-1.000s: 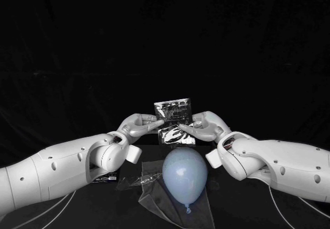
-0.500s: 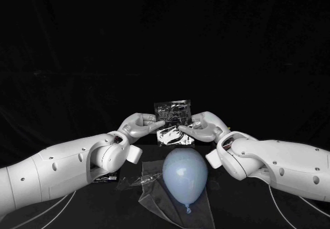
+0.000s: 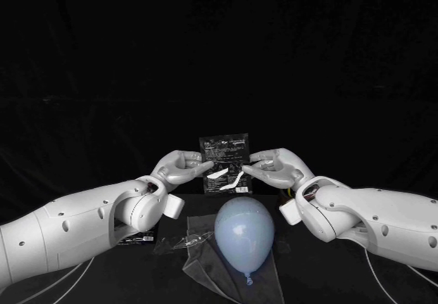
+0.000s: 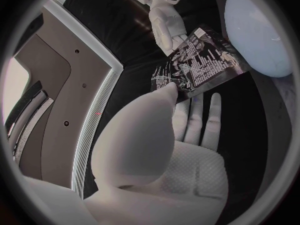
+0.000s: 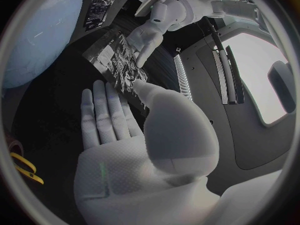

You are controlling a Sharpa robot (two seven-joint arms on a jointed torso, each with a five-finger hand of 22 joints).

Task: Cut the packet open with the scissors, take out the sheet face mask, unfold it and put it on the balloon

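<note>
A dark printed packet (image 3: 225,161) stands upright in the air behind the balloon, held between both hands. My left hand (image 3: 183,166) pinches its left edge and my right hand (image 3: 274,166) pinches its right edge. The left wrist view shows my thumb pressed on the packet (image 4: 200,65), with the right hand (image 4: 164,20) at the far side. In the right wrist view my thumb sits on the packet (image 5: 115,60) and the left hand (image 5: 147,37) is opposite. The pale blue balloon (image 3: 245,234) lies on the table just below and in front of the hands.
A clear plastic sheet (image 3: 196,253) lies under the balloon and spreads to its left. A small dark printed piece (image 3: 138,238) lies on the table beside my left forearm. Yellow loops (image 5: 22,167) show near my right hand.
The packet now hangs flatter and straighter between the hands. Both hands have shifted slightly with it. The balloon has stayed in place.
</note>
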